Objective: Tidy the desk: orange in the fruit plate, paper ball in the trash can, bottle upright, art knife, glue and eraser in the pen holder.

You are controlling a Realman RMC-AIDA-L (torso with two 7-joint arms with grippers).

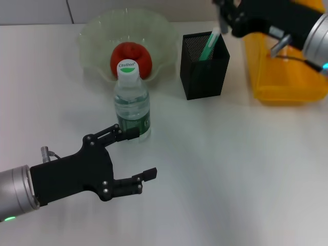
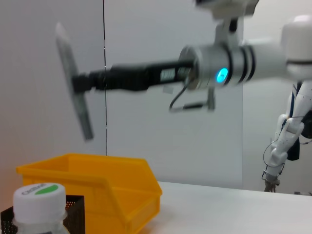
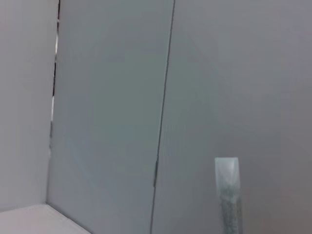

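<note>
The clear water bottle (image 1: 132, 102) stands upright in front of the green glass fruit plate (image 1: 92, 36); its cap shows in the left wrist view (image 2: 39, 195). The orange (image 1: 130, 59) lies in the plate. My left gripper (image 1: 140, 154) is open and empty, just beside the bottle's base. My right gripper (image 1: 224, 18) is shut on the green art knife (image 1: 209, 47), held tilted above the black mesh pen holder (image 1: 204, 77). The left wrist view shows that gripper (image 2: 80, 83) gripping the knife (image 2: 73, 58). No paper ball, glue or eraser is in view.
A yellow plastic bin (image 1: 287, 77) stands right of the pen holder and also shows in the left wrist view (image 2: 97, 190). The white table runs wide in front of the bottle. The right wrist view shows only a wall and the knife's tip (image 3: 227, 195).
</note>
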